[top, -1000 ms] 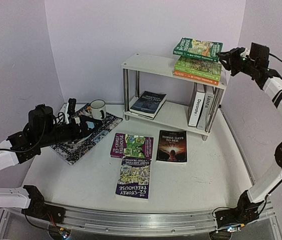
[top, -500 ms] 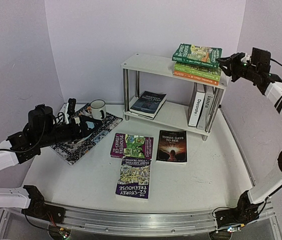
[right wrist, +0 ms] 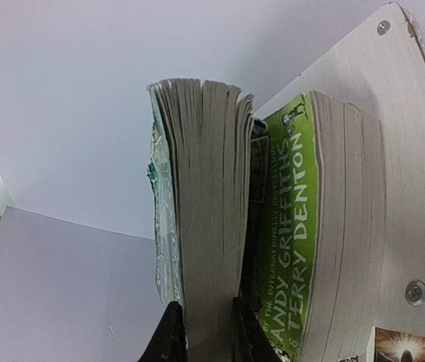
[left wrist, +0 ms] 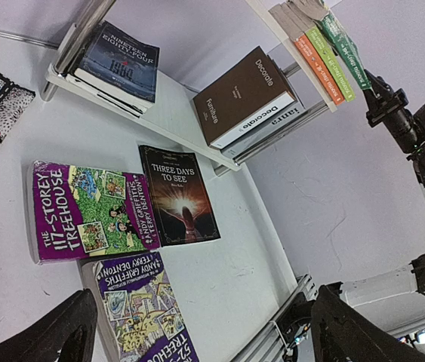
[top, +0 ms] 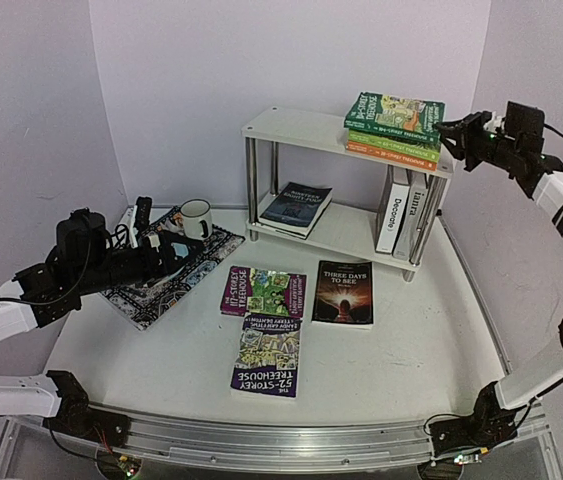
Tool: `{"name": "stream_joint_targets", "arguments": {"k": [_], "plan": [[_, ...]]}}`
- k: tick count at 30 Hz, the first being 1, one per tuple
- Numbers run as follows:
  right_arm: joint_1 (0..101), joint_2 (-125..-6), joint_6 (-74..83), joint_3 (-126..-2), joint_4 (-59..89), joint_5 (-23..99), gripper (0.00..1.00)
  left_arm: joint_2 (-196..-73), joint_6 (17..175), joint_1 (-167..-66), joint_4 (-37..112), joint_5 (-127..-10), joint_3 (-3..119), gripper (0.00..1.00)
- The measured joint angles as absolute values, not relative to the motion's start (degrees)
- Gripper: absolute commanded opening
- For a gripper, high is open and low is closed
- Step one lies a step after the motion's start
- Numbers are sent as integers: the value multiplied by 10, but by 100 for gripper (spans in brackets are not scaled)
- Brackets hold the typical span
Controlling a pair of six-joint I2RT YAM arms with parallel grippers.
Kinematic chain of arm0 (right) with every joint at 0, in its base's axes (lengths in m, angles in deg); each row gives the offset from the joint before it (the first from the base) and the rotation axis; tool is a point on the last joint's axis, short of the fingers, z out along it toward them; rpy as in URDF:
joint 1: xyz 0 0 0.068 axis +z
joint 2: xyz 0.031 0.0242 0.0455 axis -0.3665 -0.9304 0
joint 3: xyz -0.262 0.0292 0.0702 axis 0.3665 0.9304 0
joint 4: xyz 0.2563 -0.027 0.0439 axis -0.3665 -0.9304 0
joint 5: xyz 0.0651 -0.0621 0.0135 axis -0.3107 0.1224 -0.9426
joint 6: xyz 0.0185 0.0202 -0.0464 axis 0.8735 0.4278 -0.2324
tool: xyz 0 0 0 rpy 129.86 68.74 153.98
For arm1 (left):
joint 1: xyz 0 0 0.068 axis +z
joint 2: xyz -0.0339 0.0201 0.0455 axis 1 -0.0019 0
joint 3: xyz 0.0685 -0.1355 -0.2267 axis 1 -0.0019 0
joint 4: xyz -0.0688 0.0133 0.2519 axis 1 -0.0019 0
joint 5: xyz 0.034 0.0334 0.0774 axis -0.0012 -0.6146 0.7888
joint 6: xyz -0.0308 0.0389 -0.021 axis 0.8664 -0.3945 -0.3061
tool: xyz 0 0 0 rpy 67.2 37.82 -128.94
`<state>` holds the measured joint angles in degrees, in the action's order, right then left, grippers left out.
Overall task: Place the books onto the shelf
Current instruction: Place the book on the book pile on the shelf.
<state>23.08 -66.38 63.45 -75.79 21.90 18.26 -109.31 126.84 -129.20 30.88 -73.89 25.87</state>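
Your right end effector (top: 453,133) is clenched on the edge of a green book (top: 396,105). That book lies over two more books (top: 393,140) at the right end of the shelf's (top: 291,128) top board. The shelf stands at the far edge of the table (top: 411,350). Your left end effector (top: 179,250) is wide open over the placemat (top: 151,295) near the left edge. Two purple books (top: 264,292) and a black book (top: 343,292) lie flat in the middle of the table.
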Motion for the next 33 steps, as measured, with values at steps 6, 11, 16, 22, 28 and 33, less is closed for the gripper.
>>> {"name": "stream_joint_targets", "arguments": {"k": [6, 11, 16, 22, 28, 33], "plan": [[228, -661, 630, -748, 225, 183, 0, -1093, 1268, -1292, 309, -739, 259, 100], [225, -653, 624, -742, 227, 186, 0, -1093, 1268, -1292, 309, -739, 259, 100], [224, -646, 619, -738, 227, 192, 0, -1095, 1268, -1292, 309, -739, 259, 100], [224, -644, 618, -729, 230, 196, 0, -1098, 1268, -1292, 309, -739, 259, 100], [224, -644, 618, -724, 235, 198, 0, -1098, 1268, -1292, 309, -739, 259, 100], [224, -644, 617, -723, 236, 200, 0, -1098, 1268, -1292, 309, -739, 259, 100]]}}
